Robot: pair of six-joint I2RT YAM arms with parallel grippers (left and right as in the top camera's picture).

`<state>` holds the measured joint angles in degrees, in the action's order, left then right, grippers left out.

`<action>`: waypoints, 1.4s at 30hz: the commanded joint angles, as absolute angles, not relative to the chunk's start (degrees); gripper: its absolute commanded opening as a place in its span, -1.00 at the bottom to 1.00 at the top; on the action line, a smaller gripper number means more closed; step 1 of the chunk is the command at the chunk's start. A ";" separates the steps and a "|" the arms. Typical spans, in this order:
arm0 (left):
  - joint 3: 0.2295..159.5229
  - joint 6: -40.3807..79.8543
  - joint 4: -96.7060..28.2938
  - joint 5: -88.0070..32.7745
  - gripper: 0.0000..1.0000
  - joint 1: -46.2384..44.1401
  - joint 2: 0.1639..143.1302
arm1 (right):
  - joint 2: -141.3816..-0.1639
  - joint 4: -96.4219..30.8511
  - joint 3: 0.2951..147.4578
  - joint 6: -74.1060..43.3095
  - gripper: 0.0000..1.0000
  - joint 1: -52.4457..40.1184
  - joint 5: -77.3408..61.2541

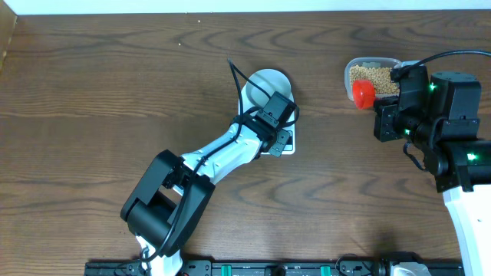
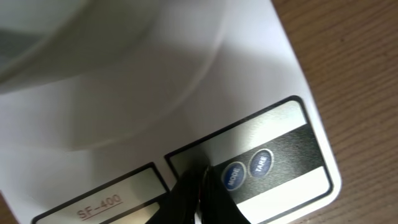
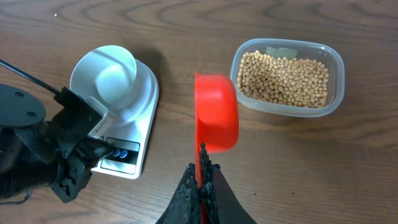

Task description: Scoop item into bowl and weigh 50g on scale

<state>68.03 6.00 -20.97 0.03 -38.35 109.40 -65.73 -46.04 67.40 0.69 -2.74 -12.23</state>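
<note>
Jaws pressed together, the left gripper (image 2: 199,179) meets the scale (image 2: 249,62) panel at six o'clock of the bowl (image 3: 115,78), while the right gripper (image 3: 202,175) pinches the empty red scoop (image 3: 216,112) by its handle, beans (image 3: 283,78) at two o'clock.

Item: small round tan-yellow beans (image 3: 283,78), many loose grains, lying in clear rounded-rectangular plastic tub (image 3: 287,111), well apart from scale.
Small round pale blue-white bowl (image 3: 112,78): upright, sits on scale platform, covers most of it.
Flat white rectangular kitchen scale (image 3: 148,106): flat on wooden table (image 3: 186,25); two round blue buttons, MODE and TARE, on silver-and-black strip along one edge.
</note>
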 commanded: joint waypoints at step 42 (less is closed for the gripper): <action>68.99 6.07 -23.44 4.14 -0.86 -38.35 98.94 | -65.58 -46.06 68.58 2.00 -0.98 -2.20 -12.82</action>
<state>68.31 6.00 -23.83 2.42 -38.68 107.18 -65.73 -46.04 67.40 0.89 -2.74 -12.23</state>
